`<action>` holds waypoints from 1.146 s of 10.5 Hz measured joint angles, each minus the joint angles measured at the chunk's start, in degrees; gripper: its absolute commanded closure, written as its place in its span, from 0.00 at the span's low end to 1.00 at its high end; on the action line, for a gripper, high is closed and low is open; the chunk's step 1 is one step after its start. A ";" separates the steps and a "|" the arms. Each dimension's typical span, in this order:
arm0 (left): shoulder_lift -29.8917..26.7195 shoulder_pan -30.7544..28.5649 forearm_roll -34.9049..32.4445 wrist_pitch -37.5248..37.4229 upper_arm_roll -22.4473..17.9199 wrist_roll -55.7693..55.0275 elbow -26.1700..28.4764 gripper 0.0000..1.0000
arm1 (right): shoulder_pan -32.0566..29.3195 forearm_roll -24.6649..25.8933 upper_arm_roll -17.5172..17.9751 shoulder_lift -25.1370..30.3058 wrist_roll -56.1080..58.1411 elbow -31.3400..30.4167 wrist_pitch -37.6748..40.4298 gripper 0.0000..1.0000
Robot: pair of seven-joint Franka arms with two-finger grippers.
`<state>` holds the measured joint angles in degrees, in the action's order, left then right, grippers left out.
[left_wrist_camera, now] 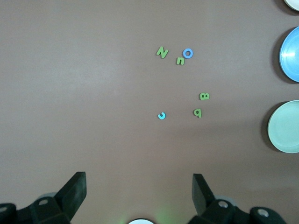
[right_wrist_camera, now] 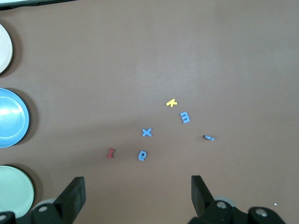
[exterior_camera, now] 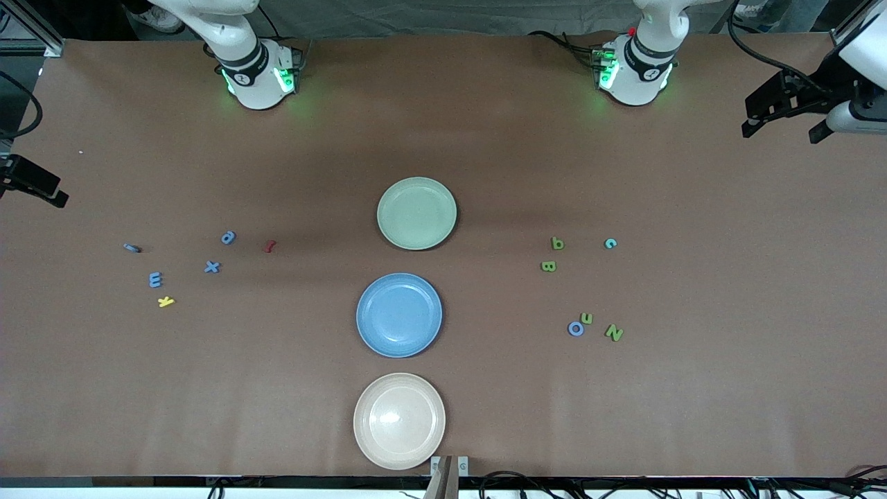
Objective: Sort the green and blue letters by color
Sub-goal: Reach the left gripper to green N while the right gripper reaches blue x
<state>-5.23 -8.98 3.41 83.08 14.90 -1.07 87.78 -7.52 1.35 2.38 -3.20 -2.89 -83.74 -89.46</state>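
Front cam: the blue letters (exterior_camera: 212, 267) sit around 9 o'clock of the blue plate (exterior_camera: 398, 315), toward the right arm's end. The green letters (exterior_camera: 548, 266) and a blue O (exterior_camera: 576, 328) sit at 3 o'clock. Left wrist cam: the left gripper (left_wrist_camera: 139, 176) hangs spread wide and empty above the table (left_wrist_camera: 70, 93). Right wrist cam: same deal, the right gripper (right_wrist_camera: 138, 179) is spread wide with nothing in it.
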 measured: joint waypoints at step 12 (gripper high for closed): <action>10.55 0.32 -2.04 23.95 1.09 3.89 14.20 0.00 | 0.25 -0.11 2.46 -2.27 -6.18 -14.99 -16.71 0.00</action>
<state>5.32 -8.66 1.37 107.03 15.99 2.82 101.99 -7.27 1.24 4.84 -5.47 -9.07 -98.73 -106.16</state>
